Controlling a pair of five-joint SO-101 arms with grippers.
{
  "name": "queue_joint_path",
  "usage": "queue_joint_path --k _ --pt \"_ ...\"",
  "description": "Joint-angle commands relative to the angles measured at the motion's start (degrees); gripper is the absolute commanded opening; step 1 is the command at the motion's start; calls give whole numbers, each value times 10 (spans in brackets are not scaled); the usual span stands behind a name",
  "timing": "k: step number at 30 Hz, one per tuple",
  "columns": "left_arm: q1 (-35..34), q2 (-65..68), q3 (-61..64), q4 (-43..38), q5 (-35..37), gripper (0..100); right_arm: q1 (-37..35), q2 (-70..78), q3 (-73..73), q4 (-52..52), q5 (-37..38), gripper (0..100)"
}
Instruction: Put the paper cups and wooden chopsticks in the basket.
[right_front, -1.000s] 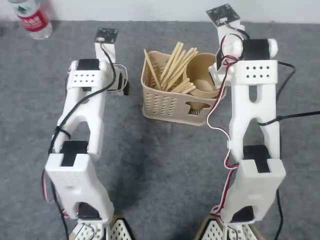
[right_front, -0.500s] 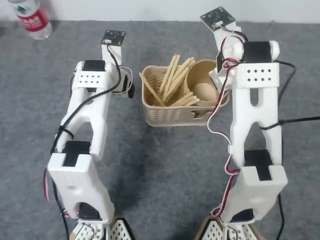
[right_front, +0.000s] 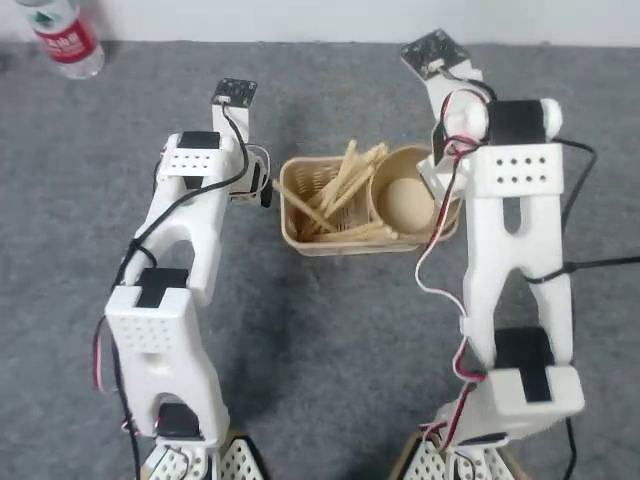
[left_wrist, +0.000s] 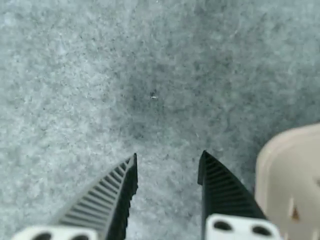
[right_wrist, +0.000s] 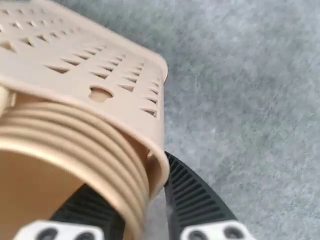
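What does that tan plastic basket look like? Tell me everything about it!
The tan plastic basket is a rounded box with slotted holes in its walls. It is held tilted over the grey felt table between the two arms, holding wooden chopsticks and stacked paper cups. The right gripper clamps its wall beside the cups.

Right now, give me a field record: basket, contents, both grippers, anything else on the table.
basket: between the two arms
wooden chopsticks: inside basket, leaning loosely
paper cups: nested stack inside basket, right arm's side
left gripper: open, empty, over grey mat beside basket
right gripper: clamped on basket wall next to the cups
other: bottle at far corner
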Motion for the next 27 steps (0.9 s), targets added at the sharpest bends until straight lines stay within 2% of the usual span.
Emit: queue_joint_path --k 1,4,10,18,23,27 --pt "-5 -5 -3 -11 73 193 -15 -68 21 28 -27 7" --pt "-6 -5 0 -11 112 192 -15 -104 43 28 -29 7" --pt "-16 -5 7 -12 121 190 -15 -137 93 28 -32 7" --pt "-16 -5 8 -15 121 189 -16 -139 96 28 -100 7" --pt "-16 -5 8 -15 121 188 -30 -104 90 22 -103 8" --pt "-16 -5 9 -14 121 188 -31 -45 21 7 -102 9"
